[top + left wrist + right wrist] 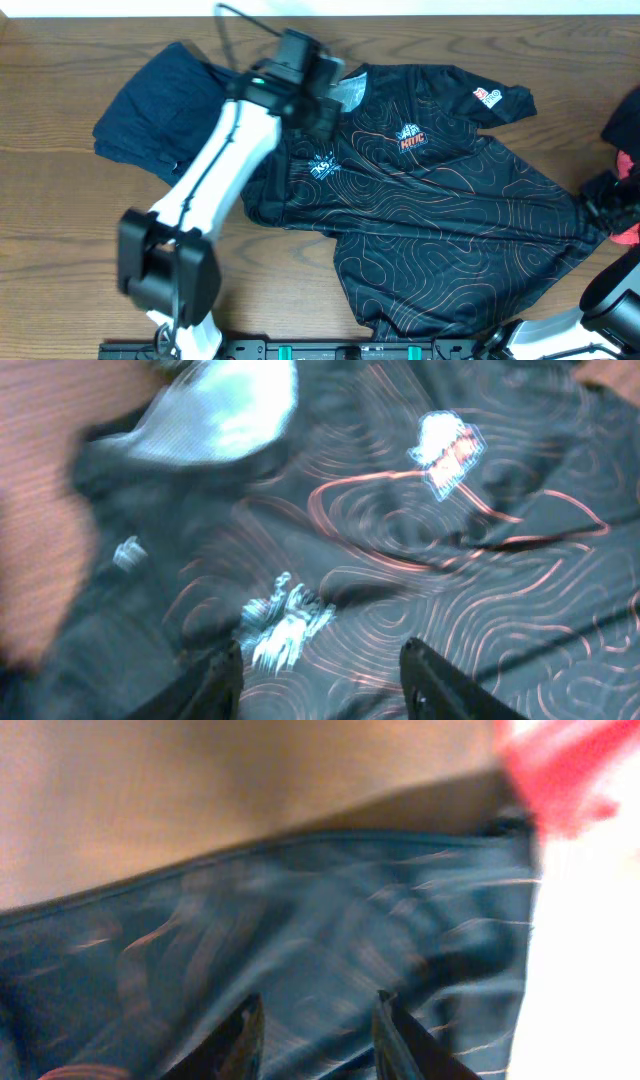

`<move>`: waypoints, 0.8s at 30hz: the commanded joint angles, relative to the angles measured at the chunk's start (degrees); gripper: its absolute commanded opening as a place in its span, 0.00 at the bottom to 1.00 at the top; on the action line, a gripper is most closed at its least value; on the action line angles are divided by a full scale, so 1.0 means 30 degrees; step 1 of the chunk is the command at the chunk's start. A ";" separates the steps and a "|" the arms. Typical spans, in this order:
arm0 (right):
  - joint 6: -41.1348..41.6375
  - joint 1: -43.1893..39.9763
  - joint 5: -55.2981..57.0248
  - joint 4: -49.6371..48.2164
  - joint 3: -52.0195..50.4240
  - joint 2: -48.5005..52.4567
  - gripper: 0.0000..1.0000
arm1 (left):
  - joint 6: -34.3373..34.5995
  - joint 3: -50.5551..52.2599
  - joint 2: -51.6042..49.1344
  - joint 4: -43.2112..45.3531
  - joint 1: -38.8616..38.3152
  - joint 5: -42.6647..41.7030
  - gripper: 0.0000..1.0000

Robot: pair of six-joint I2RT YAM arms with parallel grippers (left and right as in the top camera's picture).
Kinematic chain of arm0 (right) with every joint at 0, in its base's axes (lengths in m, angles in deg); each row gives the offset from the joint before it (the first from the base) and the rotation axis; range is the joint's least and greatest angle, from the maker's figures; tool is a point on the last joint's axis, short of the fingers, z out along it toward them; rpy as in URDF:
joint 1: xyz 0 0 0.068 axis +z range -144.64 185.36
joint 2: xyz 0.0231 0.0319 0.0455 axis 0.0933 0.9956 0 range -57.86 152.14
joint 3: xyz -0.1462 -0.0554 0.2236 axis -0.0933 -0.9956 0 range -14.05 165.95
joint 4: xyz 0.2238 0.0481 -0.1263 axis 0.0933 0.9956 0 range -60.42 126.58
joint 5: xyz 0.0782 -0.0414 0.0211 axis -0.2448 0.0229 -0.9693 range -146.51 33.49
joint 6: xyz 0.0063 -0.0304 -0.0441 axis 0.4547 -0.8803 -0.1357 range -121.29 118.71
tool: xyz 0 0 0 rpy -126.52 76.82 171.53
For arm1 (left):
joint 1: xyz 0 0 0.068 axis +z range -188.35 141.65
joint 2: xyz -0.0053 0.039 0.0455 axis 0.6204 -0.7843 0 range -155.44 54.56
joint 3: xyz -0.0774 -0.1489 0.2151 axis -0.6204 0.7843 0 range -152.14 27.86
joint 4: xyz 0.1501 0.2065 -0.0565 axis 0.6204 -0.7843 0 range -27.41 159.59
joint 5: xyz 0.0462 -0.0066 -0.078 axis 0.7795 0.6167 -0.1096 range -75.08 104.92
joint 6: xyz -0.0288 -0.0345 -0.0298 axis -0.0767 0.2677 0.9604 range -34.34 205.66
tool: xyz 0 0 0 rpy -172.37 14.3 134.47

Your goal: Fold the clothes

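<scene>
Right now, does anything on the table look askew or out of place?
Yes. The jersey lies slanted across the table instead of square to its edge, and it is wrinkled along its left side. A dark blue garment sits loosely heaped beside it.

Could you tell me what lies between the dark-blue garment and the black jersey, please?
In the overhead view the left arm's white link crosses above that stretch, hiding whether the dark-blue garment touches the jersey.

Overhead sharp, evenly lit — both wrist views dim, motion-smeared; pale glare on jersey [230, 410].
</scene>
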 commanded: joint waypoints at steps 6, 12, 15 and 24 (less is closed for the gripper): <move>-0.3993 0.0066 -0.8794 0.2171 0.1654 -0.1355 0.39 | -0.1661 0.0000 -0.3621 0.4459 -0.0780 -0.0583 0.31; -0.6069 0.0882 -0.8765 0.4007 0.1647 -0.1741 0.39 | -0.1800 0.0000 -0.5967 0.6397 -0.0648 -0.0087 0.15; -0.6120 0.1377 -0.8641 0.4109 0.1647 -0.1741 0.40 | -0.2011 0.0000 -0.6674 0.6346 -0.0627 0.1020 0.09; -0.5763 0.3512 -0.7759 0.2732 0.1632 -0.1719 0.42 | -0.2004 0.0007 -0.7060 0.2637 0.0401 0.7344 0.06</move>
